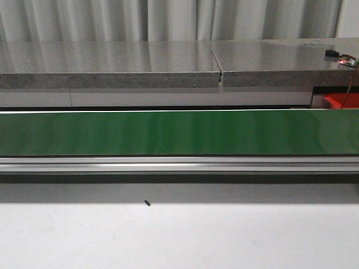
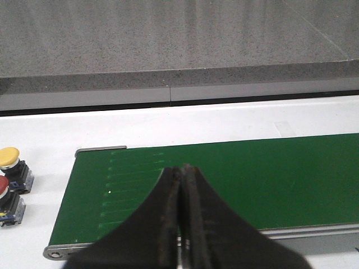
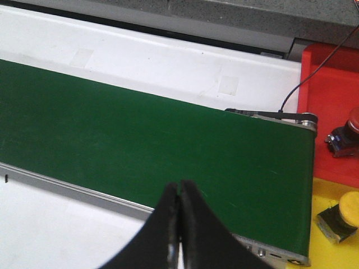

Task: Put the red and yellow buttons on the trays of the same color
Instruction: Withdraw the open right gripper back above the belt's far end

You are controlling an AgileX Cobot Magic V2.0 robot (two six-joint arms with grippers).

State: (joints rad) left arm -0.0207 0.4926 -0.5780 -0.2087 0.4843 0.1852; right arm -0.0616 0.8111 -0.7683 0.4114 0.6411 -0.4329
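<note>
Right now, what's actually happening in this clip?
Nothing is being handled yet. Both arms hover over the green conveyor belt with the left tool and the right tool shut and holding nothing. At the left arm's end of the belt, a yellow button and a red button wait on the white table. At the right arm's end, one red button sits on the red tray and one yellow button on the yellow tray.
</note>
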